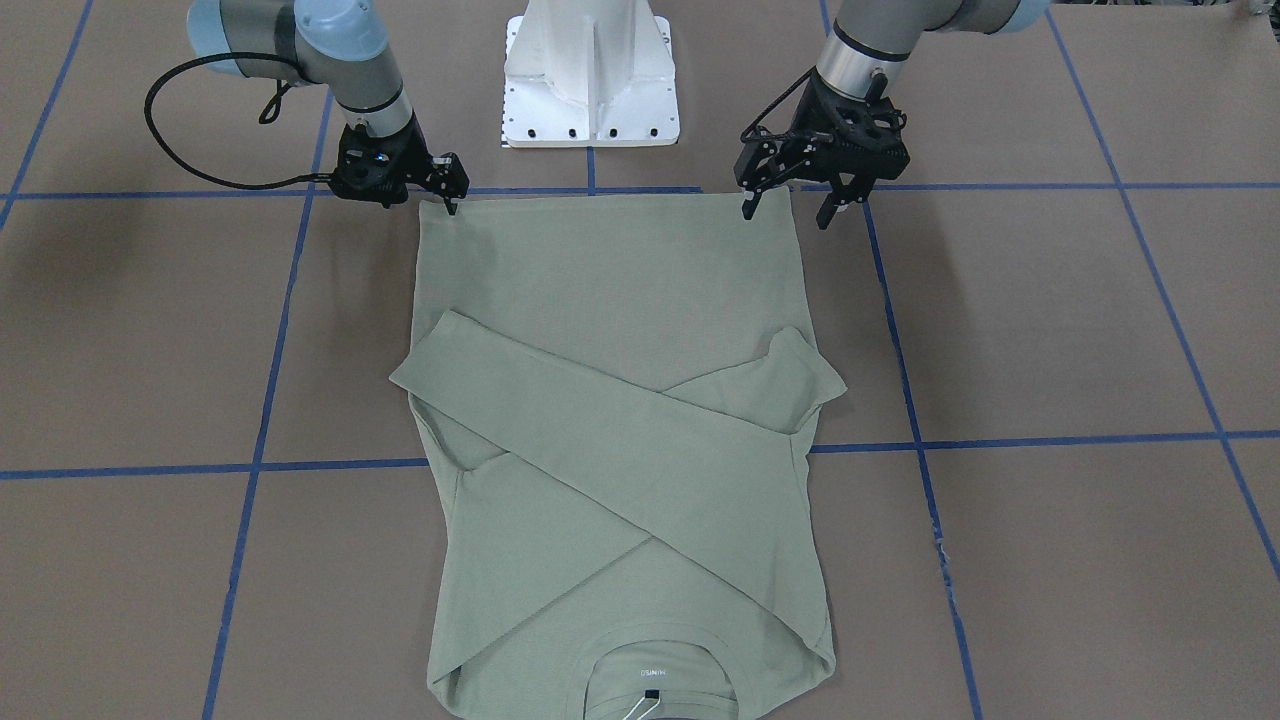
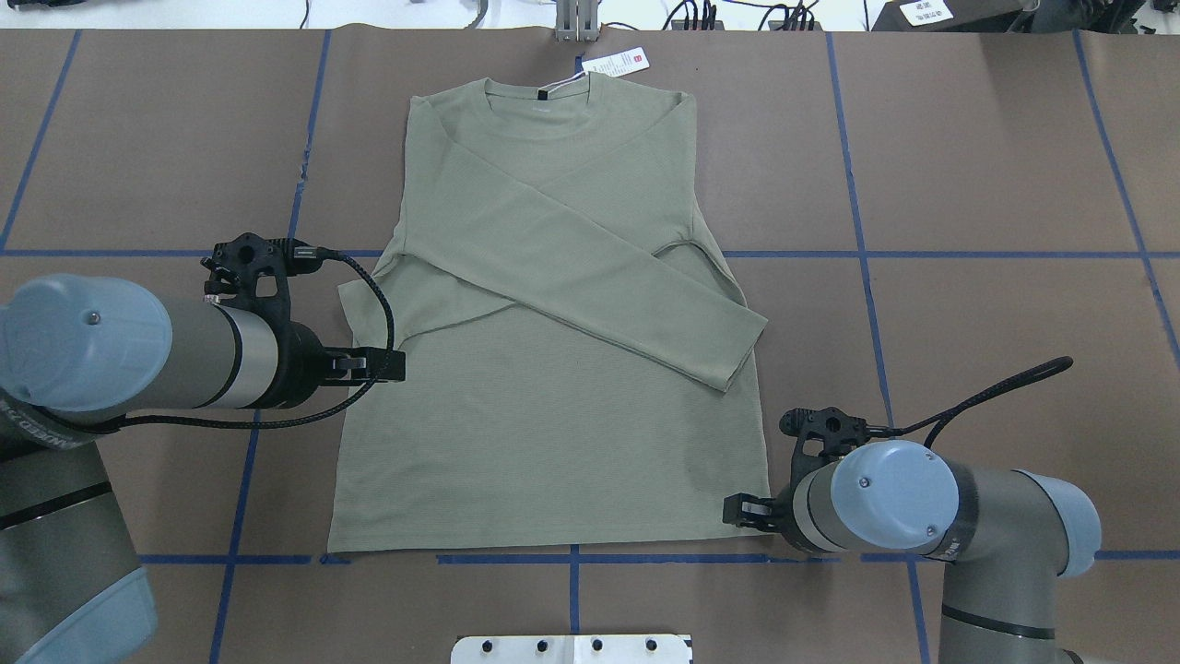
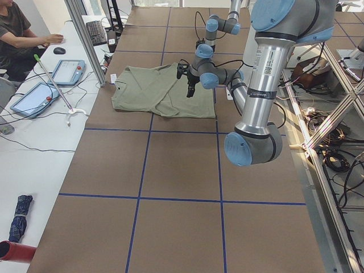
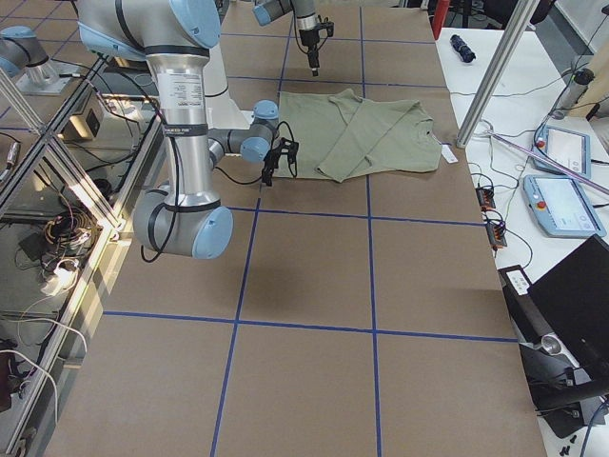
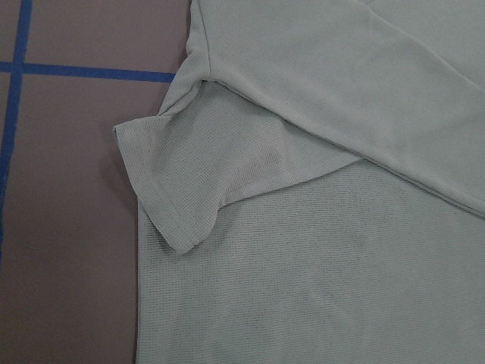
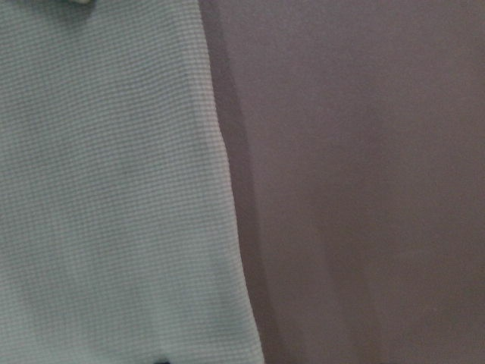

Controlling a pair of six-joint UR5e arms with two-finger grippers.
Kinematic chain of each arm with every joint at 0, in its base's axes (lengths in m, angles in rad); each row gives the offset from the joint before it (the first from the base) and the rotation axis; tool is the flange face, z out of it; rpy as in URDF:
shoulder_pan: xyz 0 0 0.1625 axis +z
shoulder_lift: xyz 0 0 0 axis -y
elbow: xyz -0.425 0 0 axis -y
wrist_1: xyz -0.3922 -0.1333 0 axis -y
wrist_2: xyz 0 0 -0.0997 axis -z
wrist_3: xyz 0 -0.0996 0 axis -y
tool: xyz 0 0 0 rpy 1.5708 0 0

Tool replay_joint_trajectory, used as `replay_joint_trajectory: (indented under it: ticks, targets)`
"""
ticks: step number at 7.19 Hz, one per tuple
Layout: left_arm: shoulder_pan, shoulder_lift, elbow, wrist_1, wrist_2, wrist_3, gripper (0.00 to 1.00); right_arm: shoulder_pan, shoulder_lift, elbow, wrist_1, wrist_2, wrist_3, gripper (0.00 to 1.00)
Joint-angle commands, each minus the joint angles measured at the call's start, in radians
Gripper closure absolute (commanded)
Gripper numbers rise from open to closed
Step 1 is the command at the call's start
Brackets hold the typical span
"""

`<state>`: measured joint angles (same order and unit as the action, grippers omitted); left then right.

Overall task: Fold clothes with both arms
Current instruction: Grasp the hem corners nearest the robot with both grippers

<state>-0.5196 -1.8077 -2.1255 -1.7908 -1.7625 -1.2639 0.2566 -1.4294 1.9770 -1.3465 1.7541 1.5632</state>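
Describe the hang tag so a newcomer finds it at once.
Start at the green shirt spread on the brown table. Follow it to the collar, at the top of the overhead view. The tag lies just beyond it: small, white, with a red mark.

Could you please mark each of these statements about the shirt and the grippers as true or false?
1. The two sleeves of the sage-green shirt are folded across its body and cross each other. True.
2. The white hang tag lies at the hem, nearest the robot. False: it lies just beyond the collar, at the end far from the robot.
3. The left gripper is shut on a sleeve. False: its fingers stand wide apart, by a corner of the hem.
4. The shirt lies flat on the brown table. True.
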Motion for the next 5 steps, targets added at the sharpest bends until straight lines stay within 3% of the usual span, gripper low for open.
replay_joint_trajectory:
  ticks: [1, 3, 5]
  targets:
    - [0.000, -0.001, 0.001, 0.001, 0.000, 0.001, 0.00, 0.001, 0.001, -0.003, 0.003, 0.001, 0.001, 0.35]
    - [0.000, 0.001, 0.004, -0.001, 0.002, 0.005, 0.00, 0.000, 0.001, 0.000, 0.003, 0.007, 0.000, 0.69]
    - [0.000, -0.001, 0.010, 0.001, 0.002, 0.005, 0.00, 0.003, 0.032, -0.001, 0.001, 0.013, 0.000, 0.87]
